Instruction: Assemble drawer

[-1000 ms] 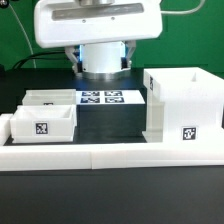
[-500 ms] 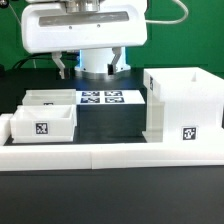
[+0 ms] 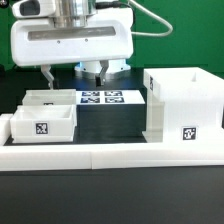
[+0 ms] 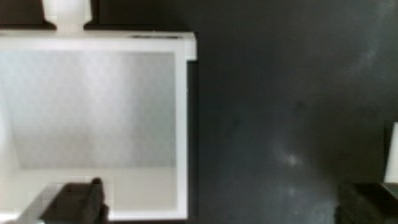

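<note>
In the exterior view the drawer's tall white housing (image 3: 184, 104) stands at the right with a tag on its front. Two shallow white trays sit at the left: a front one (image 3: 40, 126) with a tag and a second one (image 3: 50, 98) right behind it. My gripper (image 3: 73, 74) hangs open and empty above the rear tray, one finger (image 3: 47, 75) over it. In the wrist view a white tray (image 4: 98, 120) with a small knob (image 4: 66, 14) lies below, one dark fingertip (image 4: 79, 200) over its inside; the gripper (image 4: 222, 200) holds nothing.
The marker board (image 3: 100, 98) lies flat between the trays and the housing. A long low white wall strip (image 3: 110, 156) runs along the front. The table is black, with a green backdrop behind.
The gripper has moved toward the exterior view's left, from above the marker board to above the rear tray. Its fingers stay open. The trays and housing have not moved.
</note>
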